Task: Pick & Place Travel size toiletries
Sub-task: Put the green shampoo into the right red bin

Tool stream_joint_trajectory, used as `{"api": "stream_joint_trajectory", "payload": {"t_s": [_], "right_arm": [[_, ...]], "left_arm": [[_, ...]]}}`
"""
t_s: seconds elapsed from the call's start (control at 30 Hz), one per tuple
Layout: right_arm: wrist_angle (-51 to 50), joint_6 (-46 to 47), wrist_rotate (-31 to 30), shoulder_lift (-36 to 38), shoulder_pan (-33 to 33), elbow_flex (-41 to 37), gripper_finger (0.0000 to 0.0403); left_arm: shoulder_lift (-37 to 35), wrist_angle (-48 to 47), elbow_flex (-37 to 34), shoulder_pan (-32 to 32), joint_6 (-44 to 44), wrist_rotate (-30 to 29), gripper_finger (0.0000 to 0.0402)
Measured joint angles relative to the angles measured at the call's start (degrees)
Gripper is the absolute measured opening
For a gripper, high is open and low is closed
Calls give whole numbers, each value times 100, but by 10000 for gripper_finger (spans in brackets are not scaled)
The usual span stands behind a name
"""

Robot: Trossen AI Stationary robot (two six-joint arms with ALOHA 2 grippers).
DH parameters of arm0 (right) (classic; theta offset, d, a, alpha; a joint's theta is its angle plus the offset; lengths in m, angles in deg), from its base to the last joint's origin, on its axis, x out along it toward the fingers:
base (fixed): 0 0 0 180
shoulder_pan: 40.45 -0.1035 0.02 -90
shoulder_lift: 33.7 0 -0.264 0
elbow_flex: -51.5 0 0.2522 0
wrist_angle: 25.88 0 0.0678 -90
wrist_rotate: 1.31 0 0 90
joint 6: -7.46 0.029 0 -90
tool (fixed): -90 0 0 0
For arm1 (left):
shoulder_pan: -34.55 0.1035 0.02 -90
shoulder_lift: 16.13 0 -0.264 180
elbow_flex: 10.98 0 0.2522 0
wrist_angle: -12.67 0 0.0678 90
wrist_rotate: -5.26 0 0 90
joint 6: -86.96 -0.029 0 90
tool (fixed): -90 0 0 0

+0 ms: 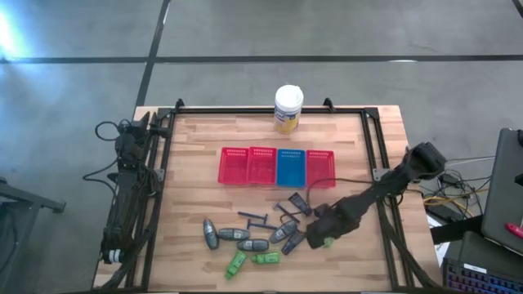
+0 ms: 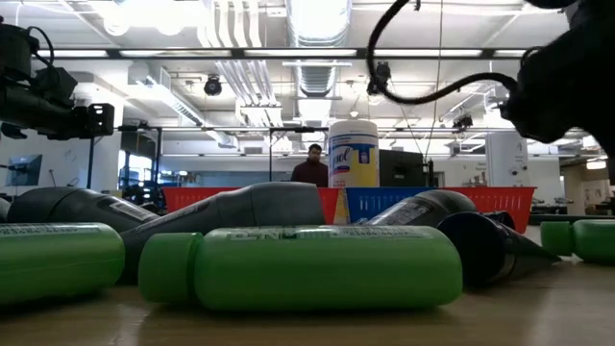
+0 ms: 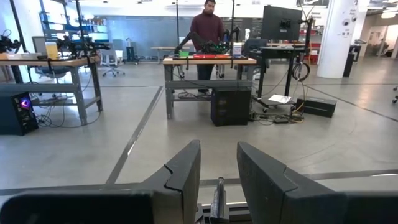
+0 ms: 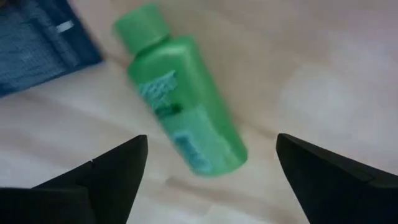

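The toiletries lie loose on the wooden table, near its front edge: grey oval tubes (image 1: 231, 234), dark wedge tubes (image 1: 298, 202), thin dark sticks (image 1: 253, 216) and green bottles (image 1: 265, 258). My right gripper (image 1: 325, 238) hangs open just over one green bottle (image 4: 183, 99), which lies flat on its side. Its two fingers (image 4: 118, 168) stand apart on either side of the bottle without touching it. The left arm waits folded along the table's left edge, and its gripper (image 3: 217, 168) points out into the room with a gap between the fingers.
A row of mesh baskets, red, red (image 1: 248, 166), blue (image 1: 291, 167) and red (image 1: 319, 167), sits mid-table. A white canister with a yellow label (image 1: 288, 109) stands at the far edge. Bare wood lies on the table's left and right. A person stands at a bench far off (image 3: 208, 28).
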Motion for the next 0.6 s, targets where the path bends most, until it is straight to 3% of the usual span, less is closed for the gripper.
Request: {"api": "stream_joint_trajectory", "payload": {"t_s": [0.3, 0.6], "right_arm": [[-302, -2180, -19, -1014, 4, 877, 345], [-451, -3060, 42, -1198, 85, 912, 297]], "left_arm": [[7, 0, 0, 0, 0, 0, 110], [11, 0, 0, 1, 2, 0, 110]]}}
